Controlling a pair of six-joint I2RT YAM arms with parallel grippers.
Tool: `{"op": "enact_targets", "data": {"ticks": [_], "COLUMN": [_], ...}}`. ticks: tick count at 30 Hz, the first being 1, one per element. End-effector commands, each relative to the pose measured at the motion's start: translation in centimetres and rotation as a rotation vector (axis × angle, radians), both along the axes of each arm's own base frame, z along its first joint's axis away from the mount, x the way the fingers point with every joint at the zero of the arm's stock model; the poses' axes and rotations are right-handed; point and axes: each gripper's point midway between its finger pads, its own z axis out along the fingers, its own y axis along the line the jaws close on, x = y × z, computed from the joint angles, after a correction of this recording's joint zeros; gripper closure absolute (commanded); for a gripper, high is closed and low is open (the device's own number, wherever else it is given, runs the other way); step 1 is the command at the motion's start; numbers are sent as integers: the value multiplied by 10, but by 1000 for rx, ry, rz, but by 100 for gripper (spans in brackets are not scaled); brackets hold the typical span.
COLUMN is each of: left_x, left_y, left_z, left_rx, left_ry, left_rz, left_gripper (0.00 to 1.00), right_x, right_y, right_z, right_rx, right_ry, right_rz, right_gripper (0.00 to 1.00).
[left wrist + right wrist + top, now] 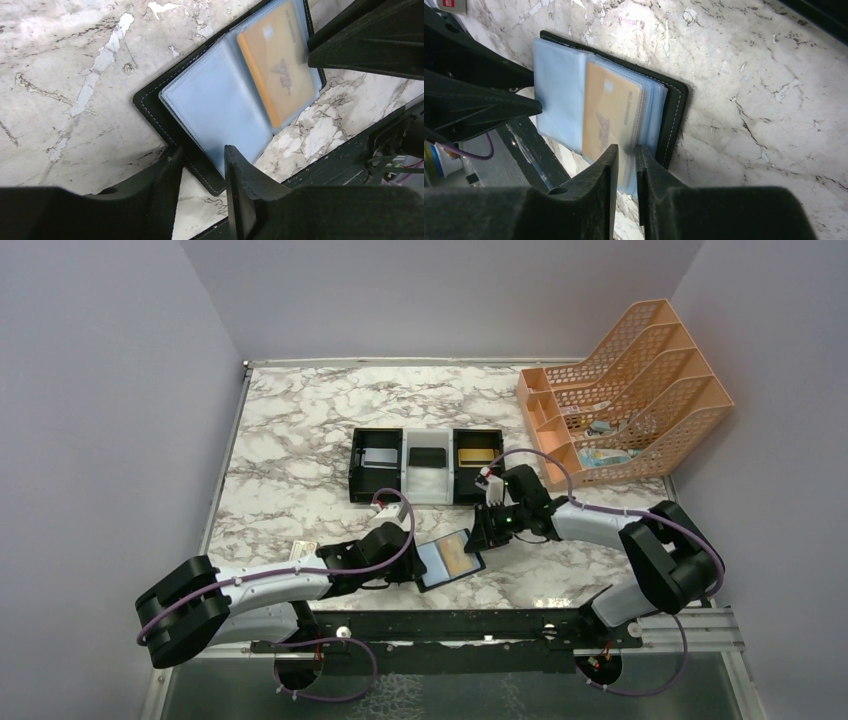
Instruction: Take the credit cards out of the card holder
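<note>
The black card holder (pixel 449 560) lies open near the table's front edge, its bluish-grey pocket panels facing up (pixel 220 100) (pixel 559 95). A gold-tan card (pixel 277 75) (pixel 611 115) sits in its right pocket. My left gripper (pixel 200 162) straddles the holder's left corner, jaws apart, with one fingertip on the black cover and the other on the blue panel. My right gripper (pixel 625 152) is closed narrowly on the gold-tan card's near edge and the pocket sleeve. A silver-grey card (pixel 378 458) and another gold-tan card (pixel 475 457) lie in the tray.
The black-white-black tray (pixel 427 490) stands behind the grippers. An orange file rack (pixel 625 390) is at the back right. A small white box with a red mark (pixel 303 550) (pixel 451 5) lies just behind the left forearm. The black front rail (pixel 345 160) runs just beside the holder.
</note>
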Motion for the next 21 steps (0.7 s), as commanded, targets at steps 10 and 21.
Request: {"op": "enact_targets", "data": {"ticks": [10,21], "left_x": [-1,1], "left_y": [14,10], "left_z": [-14,-14], "left_rx": [66,79], "left_ry": [-3,-4], "left_rz": [28,8], "left_gripper": [79,82], "right_x": [15,-2], "right_y": [-17,0], "right_z": [19,15], "right_rx": [-93,13], "right_ry": [-109,-34], "right_rz": [-82,17], "right_gripper": [74,73]}}
